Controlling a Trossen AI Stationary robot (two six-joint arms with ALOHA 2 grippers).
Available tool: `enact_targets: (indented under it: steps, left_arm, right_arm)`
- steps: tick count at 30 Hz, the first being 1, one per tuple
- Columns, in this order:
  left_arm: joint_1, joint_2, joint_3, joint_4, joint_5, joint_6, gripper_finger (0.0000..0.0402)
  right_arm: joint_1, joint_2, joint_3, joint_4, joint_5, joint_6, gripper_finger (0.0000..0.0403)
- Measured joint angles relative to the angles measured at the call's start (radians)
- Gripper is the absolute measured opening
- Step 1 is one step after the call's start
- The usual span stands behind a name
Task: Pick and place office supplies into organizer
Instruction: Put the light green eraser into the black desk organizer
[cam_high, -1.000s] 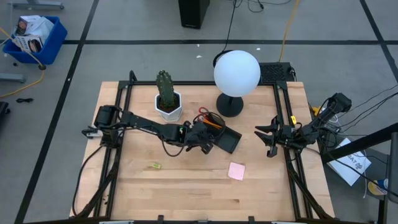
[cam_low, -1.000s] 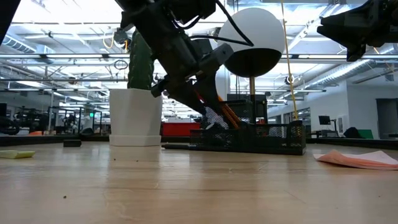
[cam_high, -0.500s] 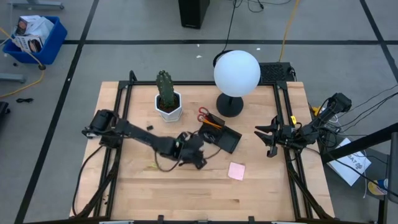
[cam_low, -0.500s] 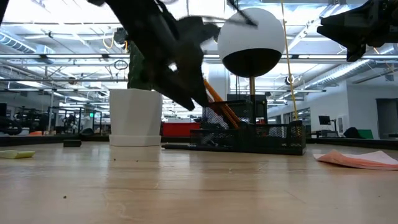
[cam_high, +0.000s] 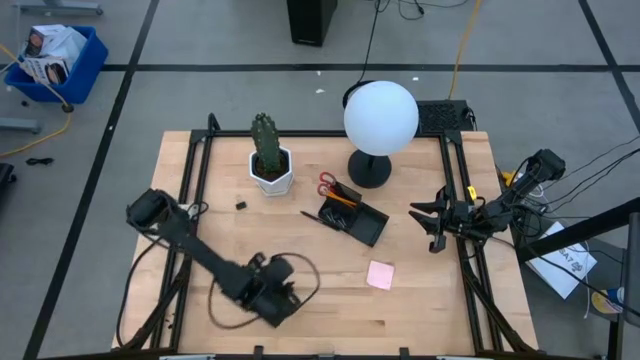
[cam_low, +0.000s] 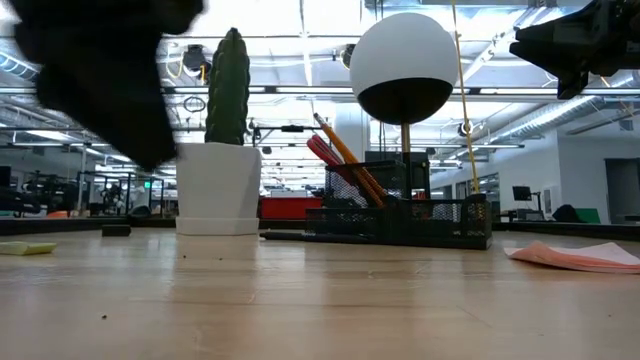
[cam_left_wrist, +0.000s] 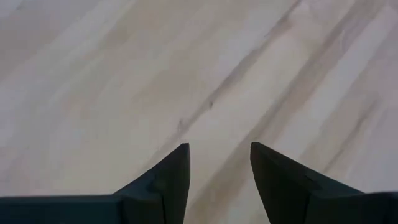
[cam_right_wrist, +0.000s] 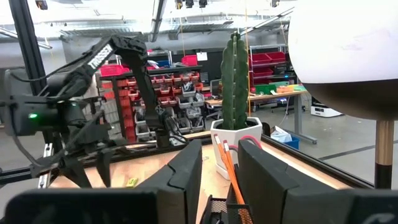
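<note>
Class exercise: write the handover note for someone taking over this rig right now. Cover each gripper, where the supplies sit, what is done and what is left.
Left gripper: open, empty, low over bare wood at the table's front.
Right gripper: open, empty, parked at the right edge.
Done: red-handled scissors and orange pencils stand in the organizer.
Left: pink sticky-note pad in front of the organizer, black pen beside it, black clip near the cactus pot, yellow piece at the table's left.

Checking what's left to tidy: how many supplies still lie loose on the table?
4 visible: yellow piece at the left, pink pad near the right front, clip by the cactus pot, pen beside the organizer. The left arm may hide more.
</note>
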Motion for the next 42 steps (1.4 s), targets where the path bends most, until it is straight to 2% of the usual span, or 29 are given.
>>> enact_targets:
  steps: [2,4,10,15,18,21,24,26,30,35,42]
  left_arm:
    - [-0.044,0.000,0.000,-0.057,-0.003,-0.088,0.0175]
    - [-0.082,0.000,0.000,-0.099,0.001,-0.114,0.0175]
    - [-0.150,0.000,0.000,-0.200,0.059,0.150,0.0175]
    - [-0.132,0.000,0.000,-0.422,0.127,0.147,0.0175]
    - [-0.127,0.001,0.000,-0.508,0.111,0.136,0.0175]
    - [-0.113,-0.009,-0.013,-0.487,0.115,0.203,0.0175]
    - [-0.093,-0.032,-0.069,-0.473,0.143,0.207,0.0175]
    - [-0.080,-0.052,-0.105,-0.431,0.181,0.208,0.0175]
    - [-0.073,-0.113,-0.147,-0.341,0.190,0.238,0.0175]
    - [-0.057,-0.188,-0.158,-0.236,0.218,0.302,0.0175]
    - [-0.023,-0.296,-0.158,-0.274,0.342,0.497,0.0175]
  right_arm:
    - [0.000,0.000,0.000,0.000,0.000,0.000,0.0100]
    - [0.000,0.000,0.000,0.000,0.000,0.000,0.0100]
    - [0.000,0.000,0.000,-0.001,0.000,0.000,0.0100]
    - [0.000,0.000,0.000,0.000,0.000,0.000,0.0100]
    - [0.000,0.000,0.000,0.000,0.000,0.000,0.0100]
    - [0.000,0.000,0.000,0.000,0.000,0.000,0.0100]
    - [0.000,0.000,0.000,0.000,0.000,0.000,0.0100]
    - [0.000,0.000,0.000,0.000,0.000,0.000,0.0100]
    - [0.000,0.000,0.000,0.000,0.000,0.000,0.0100]
    - [0.000,0.000,0.000,-0.001,0.000,0.000,0.0100]
    - [0.000,0.000,0.000,0.000,0.000,0.000,0.0100]
